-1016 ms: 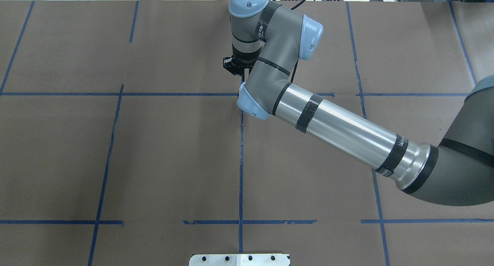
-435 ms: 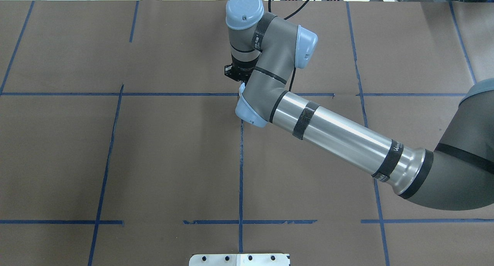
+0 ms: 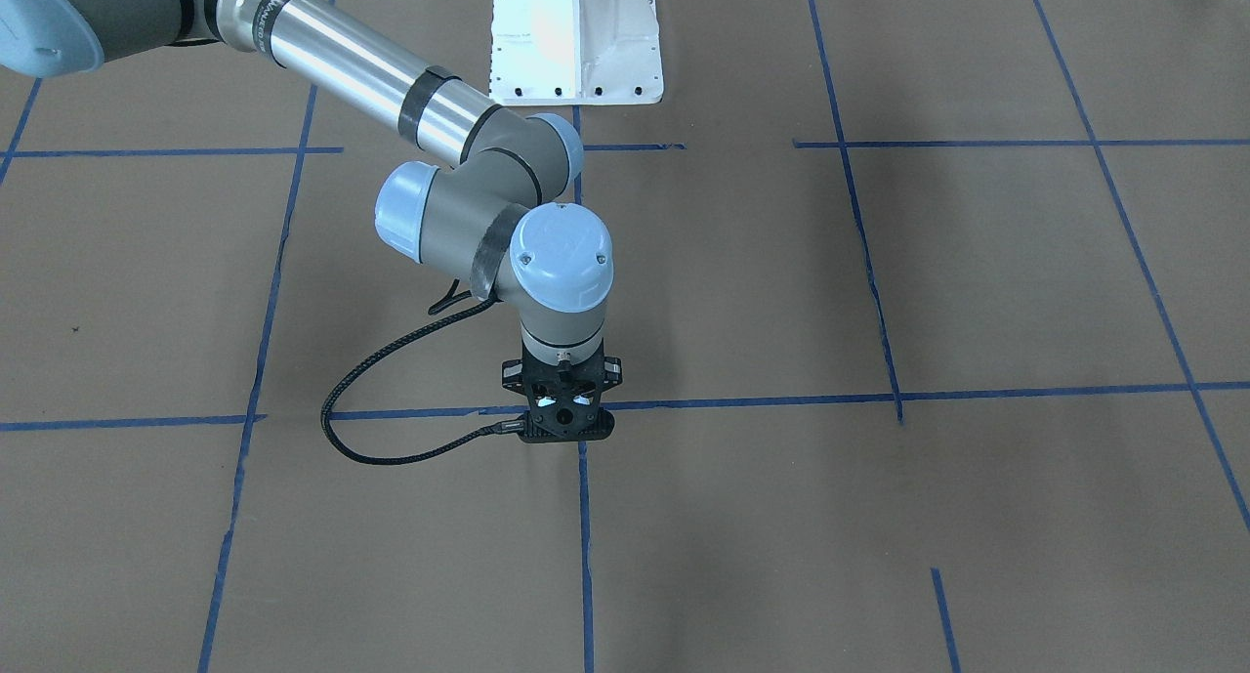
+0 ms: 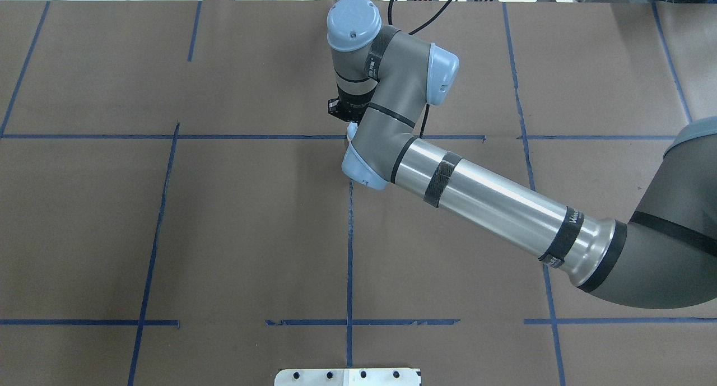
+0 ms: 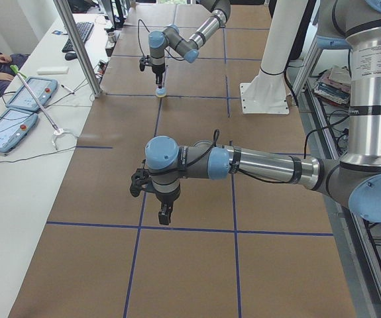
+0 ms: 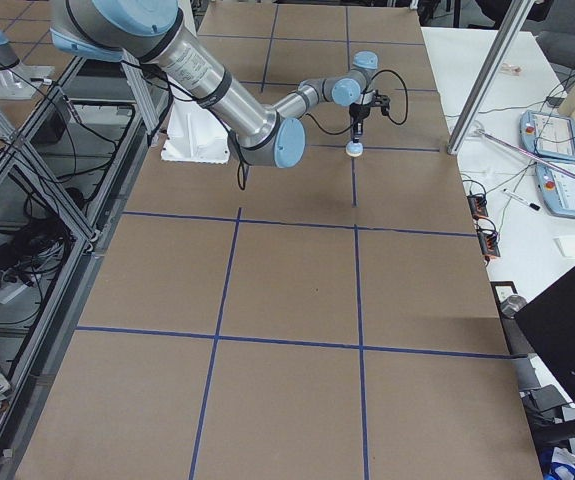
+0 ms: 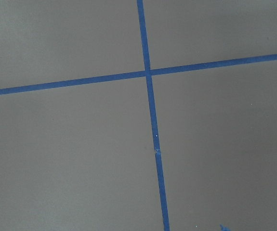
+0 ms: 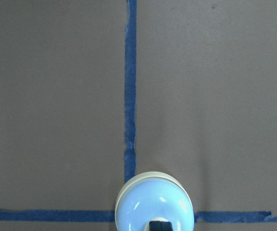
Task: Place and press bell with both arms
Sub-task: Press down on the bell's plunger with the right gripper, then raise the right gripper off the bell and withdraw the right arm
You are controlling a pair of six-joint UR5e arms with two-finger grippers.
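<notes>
Now, set against the overhead picture of a second ago, the right arm (image 4: 493, 198) has shifted slightly. Its wrist cap sits a touch lower in the picture, and the black gripper body under it has moved the same way.

The right gripper (image 3: 559, 421) points straight down over a crossing of blue tape (image 8: 130, 96) on the brown paper (image 4: 252, 235). The bell (image 8: 154, 204) is right at that crossing, under the fingers. In the wrist view a dark tip shows at its crown, so the jaws seem drawn together on the bell's top (the picture's edge cuts them off). Whether the bell rests on the paper or hangs just above it cannot be told.

The left arm (image 5: 263, 165) reaches over another tape line, well apart from the bell. The left gripper (image 5: 164, 216) shows only from the side, so whether it is open or closed cannot be told.
</notes>
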